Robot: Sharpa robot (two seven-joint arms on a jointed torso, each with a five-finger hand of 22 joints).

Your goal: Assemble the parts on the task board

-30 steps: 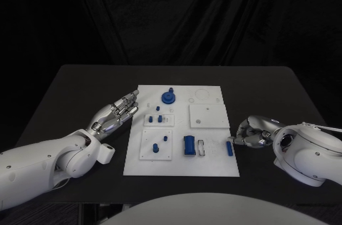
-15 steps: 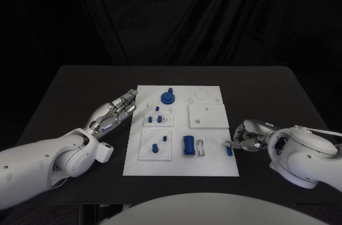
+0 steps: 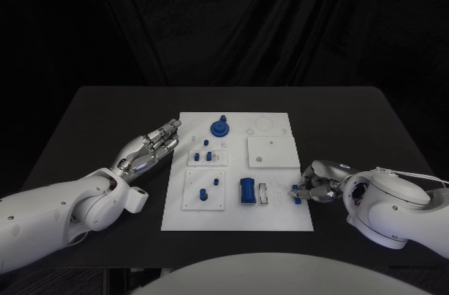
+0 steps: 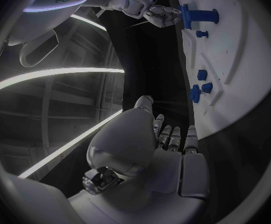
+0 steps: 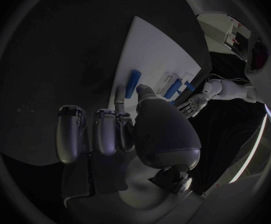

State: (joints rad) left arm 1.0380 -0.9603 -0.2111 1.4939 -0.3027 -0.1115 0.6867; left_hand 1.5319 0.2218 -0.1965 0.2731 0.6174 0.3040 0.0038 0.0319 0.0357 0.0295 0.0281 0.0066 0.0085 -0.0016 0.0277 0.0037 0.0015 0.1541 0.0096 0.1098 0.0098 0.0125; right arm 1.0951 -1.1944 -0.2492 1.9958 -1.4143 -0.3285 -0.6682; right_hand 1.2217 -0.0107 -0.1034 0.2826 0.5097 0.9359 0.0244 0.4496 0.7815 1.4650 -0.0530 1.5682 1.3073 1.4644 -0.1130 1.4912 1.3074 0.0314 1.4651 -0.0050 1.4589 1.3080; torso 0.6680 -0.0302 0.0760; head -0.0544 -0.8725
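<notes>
Since a second ago the right hand (image 3: 316, 186) has crept leftward along the black surface (image 3: 93, 113) to the right edge of the task board (image 3: 281, 217), where its curled fingertips now touch the slim blue peg (image 3: 298, 196) lying near that edge; whether they actually pinch it cannot be told. In the right wrist view the peg (image 5: 133, 83) lies flat on the white plate just past the fingertips. Left of the board, the left hand (image 3: 150, 149) has stayed flat, fingers straight and slightly apart, holding nothing. A blue cylinder (image 3: 248, 190) lies mid-board, and a blue knobbed part (image 3: 220, 126) stands near the far edge.
</notes>
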